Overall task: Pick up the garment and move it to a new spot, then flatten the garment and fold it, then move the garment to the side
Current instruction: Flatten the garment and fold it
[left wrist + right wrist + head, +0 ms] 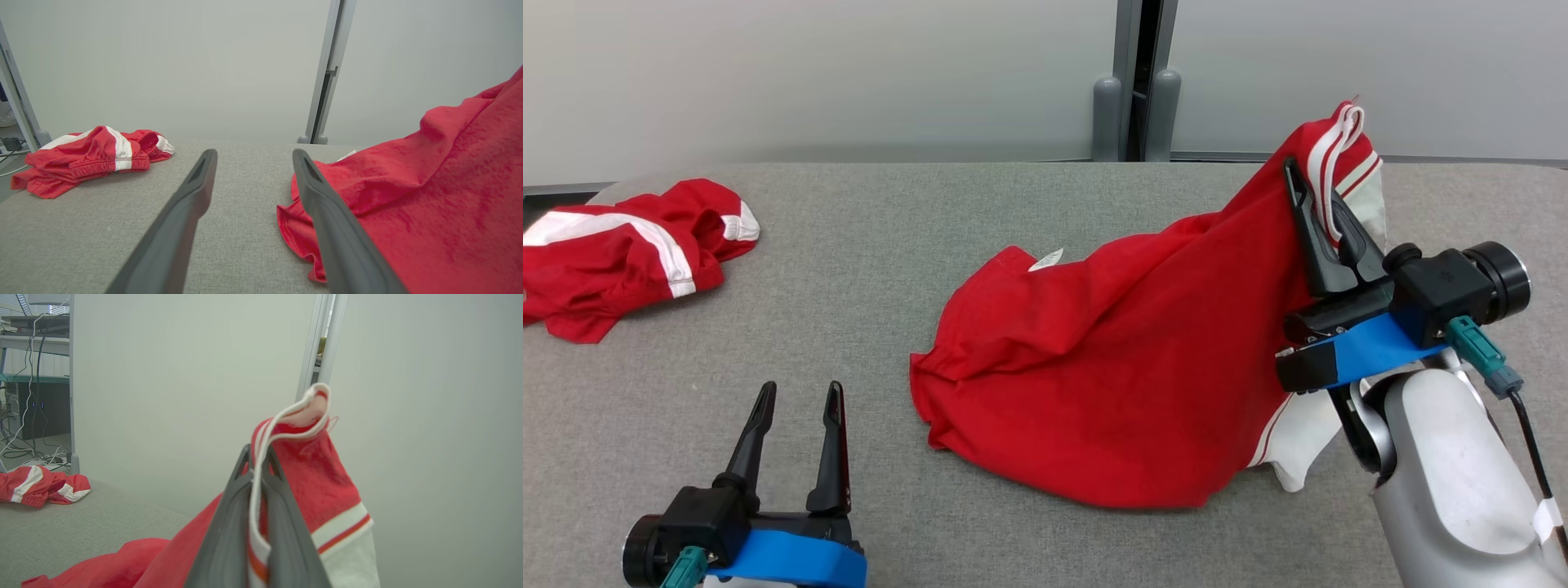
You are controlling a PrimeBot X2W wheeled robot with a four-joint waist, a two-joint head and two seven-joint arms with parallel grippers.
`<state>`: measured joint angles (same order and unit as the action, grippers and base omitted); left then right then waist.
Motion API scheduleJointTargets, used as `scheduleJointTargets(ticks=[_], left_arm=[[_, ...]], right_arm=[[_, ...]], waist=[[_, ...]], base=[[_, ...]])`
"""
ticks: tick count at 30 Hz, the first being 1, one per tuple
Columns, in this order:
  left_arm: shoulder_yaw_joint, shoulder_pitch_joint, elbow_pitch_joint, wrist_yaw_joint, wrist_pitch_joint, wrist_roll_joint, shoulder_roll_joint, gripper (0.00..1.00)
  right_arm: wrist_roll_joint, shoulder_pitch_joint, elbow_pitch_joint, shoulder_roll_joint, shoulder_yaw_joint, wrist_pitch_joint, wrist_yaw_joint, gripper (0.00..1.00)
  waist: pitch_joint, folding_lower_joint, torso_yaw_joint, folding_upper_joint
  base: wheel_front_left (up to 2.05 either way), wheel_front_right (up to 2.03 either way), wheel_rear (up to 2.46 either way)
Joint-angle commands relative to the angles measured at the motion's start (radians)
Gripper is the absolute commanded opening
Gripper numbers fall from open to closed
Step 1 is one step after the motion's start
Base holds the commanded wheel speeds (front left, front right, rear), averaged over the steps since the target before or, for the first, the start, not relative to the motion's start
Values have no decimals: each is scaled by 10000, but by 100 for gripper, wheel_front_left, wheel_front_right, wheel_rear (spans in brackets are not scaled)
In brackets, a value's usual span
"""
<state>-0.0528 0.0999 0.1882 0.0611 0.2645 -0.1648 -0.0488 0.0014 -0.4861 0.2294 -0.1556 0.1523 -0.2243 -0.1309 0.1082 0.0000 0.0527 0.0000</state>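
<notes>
On the right side of the grey padded table (pixel 866 286), the right gripper (pixel 1315 196) is clenched on the red garment (pixel 1127 367). Its two dark fingers are pressed together on the white-striped trim (pixel 1339 139) and hold that corner up off the surface. From there the cloth slopes down to the left, and its lower part lies bunched on the table near the middle.

The head view shows a white panel of the garment hanging below the right wrist and a small white label (pixel 1047 259) at the cloth's far edge. The right wrist view gives the grip itself: the trim runs between the closed fingers and loops above their tips, with a white band and thin red stripe hanging to the right. That view also shows a desk with cables (pixel 24 396) far off to the left, past the pale wall.

At the near left, the left gripper (pixel 800 392) is released, with its fingers spread wide and nothing between them. The left wrist view shows the garment's crumpled hem just beside the gripper's right-hand finger; whether they touch cannot be told.

A second red garment (pixel 613 253) with white stripes lies crumpled at the table's far left, well apart from both grippers.
</notes>
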Motion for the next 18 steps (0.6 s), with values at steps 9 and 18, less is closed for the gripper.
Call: scheduleJointTargets(ticks=[9,18], left_arm=[[-122,284,-94,-46,-3,-37,-31,100],[-548,861,-135,-128,-3,-265,-33,100]], right_arm=[[-158,-726,834,-366,-118,-101,3,0],[-272,-2727,2663,-1065,-160,-208,3,0]], waist=[[489,0,260,0],[1425,0,914,0]], base=[[0,0,0],[0,0,0]])
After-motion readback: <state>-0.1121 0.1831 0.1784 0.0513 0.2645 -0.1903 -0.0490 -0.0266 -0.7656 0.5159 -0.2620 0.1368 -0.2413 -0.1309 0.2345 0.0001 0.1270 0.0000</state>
